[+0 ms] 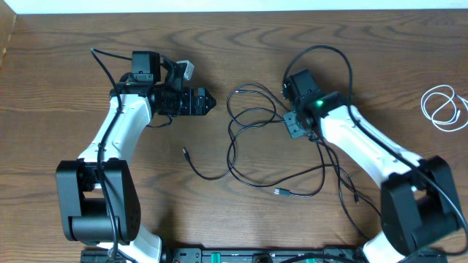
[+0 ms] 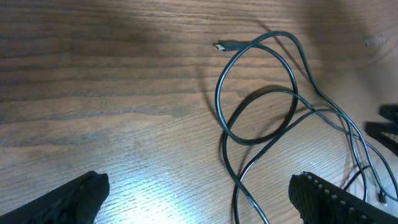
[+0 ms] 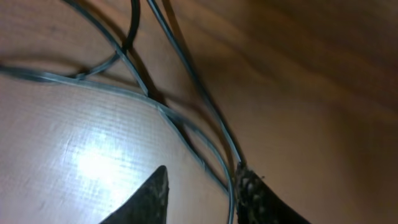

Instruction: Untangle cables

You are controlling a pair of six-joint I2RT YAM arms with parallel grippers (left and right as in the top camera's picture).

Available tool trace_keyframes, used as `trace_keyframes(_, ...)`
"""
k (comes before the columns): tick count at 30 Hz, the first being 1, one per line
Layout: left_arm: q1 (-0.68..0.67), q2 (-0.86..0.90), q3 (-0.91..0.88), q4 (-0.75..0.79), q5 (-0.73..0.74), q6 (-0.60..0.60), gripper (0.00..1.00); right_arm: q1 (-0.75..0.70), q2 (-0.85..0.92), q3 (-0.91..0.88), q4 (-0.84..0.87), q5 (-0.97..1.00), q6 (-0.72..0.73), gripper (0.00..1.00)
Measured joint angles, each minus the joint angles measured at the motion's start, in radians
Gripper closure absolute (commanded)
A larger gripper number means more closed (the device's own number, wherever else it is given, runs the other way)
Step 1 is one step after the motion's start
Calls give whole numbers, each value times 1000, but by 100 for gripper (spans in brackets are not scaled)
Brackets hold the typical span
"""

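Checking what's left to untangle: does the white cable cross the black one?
No, overhead the white cable lies coiled alone at far right, well apart from the black cable.

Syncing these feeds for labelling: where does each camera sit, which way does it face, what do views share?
Overhead: above the table, facing down; left arm, right arm, black cable, white cable.
Left wrist: on the left arm, facing forward-down at cable loops; left fingers at bottom corners.
Right wrist: on the right arm, low over the table; right fingers astride a strand.
Shared: black cable, all three.
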Motion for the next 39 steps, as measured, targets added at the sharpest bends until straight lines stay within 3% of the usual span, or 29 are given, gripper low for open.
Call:
trace_keyframes(5,0,0,0,0,0,0,2,-2,71,0,73,7,-79,62)
trace_keyframes(17,0,0,0,0,0,0,2,-5,132,0,106,14,-159,65)
trace_keyframes(22,0,0,0,0,0,0,2,-9,132,-2,105,14,-167,73)
trace_keyframes(30,0,0,0,0,0,0,2,-10,132,-10,96,12,-168,75)
trace_keyframes(33,0,0,0,0,0,0,2,-10,132,-13,94,-3,-172,84)
trace_keyframes(39,0,0,0,0,0,0,2,-10,132,-15,81,-20,-170,85)
